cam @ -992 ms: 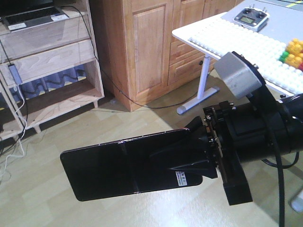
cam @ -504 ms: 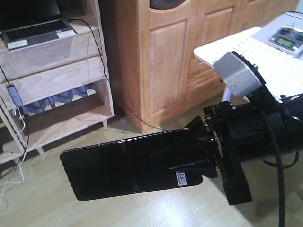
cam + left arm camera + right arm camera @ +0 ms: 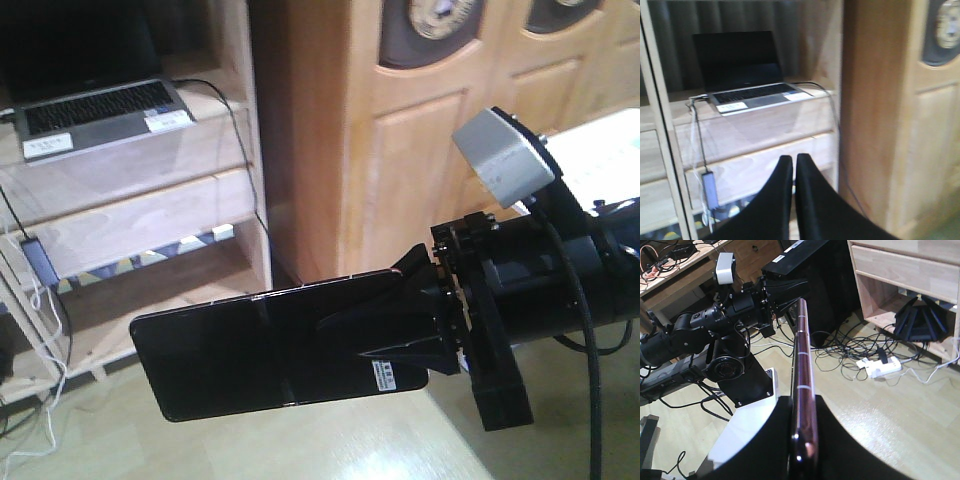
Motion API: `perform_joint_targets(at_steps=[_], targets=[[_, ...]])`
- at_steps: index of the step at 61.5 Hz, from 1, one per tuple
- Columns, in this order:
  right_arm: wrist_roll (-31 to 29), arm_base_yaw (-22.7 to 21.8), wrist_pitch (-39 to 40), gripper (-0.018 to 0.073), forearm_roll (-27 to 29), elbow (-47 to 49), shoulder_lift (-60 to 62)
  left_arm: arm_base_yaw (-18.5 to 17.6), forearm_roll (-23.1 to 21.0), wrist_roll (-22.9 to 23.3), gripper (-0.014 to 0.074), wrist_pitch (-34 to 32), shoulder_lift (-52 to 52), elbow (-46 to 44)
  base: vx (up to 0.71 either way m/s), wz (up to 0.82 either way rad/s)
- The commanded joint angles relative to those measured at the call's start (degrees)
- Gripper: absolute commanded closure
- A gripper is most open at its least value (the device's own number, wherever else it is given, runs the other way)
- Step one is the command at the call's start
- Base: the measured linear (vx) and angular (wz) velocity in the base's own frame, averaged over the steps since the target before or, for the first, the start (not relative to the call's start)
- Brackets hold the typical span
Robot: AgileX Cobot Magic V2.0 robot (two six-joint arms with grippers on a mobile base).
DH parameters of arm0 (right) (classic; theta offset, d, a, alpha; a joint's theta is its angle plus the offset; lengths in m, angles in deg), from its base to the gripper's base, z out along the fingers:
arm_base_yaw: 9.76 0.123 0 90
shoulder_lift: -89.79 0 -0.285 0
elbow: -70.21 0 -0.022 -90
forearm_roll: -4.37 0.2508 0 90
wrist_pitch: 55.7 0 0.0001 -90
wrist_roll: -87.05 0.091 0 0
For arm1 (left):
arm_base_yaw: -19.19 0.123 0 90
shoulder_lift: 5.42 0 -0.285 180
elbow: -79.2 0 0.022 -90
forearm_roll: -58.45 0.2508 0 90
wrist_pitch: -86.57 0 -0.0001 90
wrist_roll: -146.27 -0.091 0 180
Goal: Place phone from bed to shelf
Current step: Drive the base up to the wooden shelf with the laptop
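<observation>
The phone, a glossy black slab with a white sticker near the gripped end, is held out on edge above the floor. My right gripper is shut on its right end. In the right wrist view the phone's pinkish rim runs edge-on out from between the jaws of the right gripper. My left gripper is shut on nothing and points at the shelf, a light wood plank. The same shelf stands left of and behind the phone. The bed is out of view.
A grey laptop sits on the upper board of the shelving unit, with cables hanging down its side. A tall wooden cabinet stands right of the unit. Tangled cables and a white power strip lie on the floor.
The shelving unit and cabinet have slid rightward and grown larger in the front view, and the white table has nearly left it. The phone stays in the right gripper the same way.
</observation>
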Motion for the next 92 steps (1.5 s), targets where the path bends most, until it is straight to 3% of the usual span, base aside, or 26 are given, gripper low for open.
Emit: perform_joint_targets(at_steps=[1,53,92], targets=[[0.0,-0.1,-4.1,0.0562,5.3,1.4,1.4,0.2,-0.6,0.5,0.0595,-4.2,0.4,-1.4,0.43,0.28],[0.0,-0.1,-4.2,0.0562,5.3,1.4,1.4,0.2,-0.6,0.5,0.0595,-4.2,0.4,-1.4,0.37,0.38],[0.0,-0.1,-3.8,0.0562,5.3,1.4,1.4,0.2,-0.6,0.5,0.0595,-4.2,0.4,-1.4,0.28,0.1]])
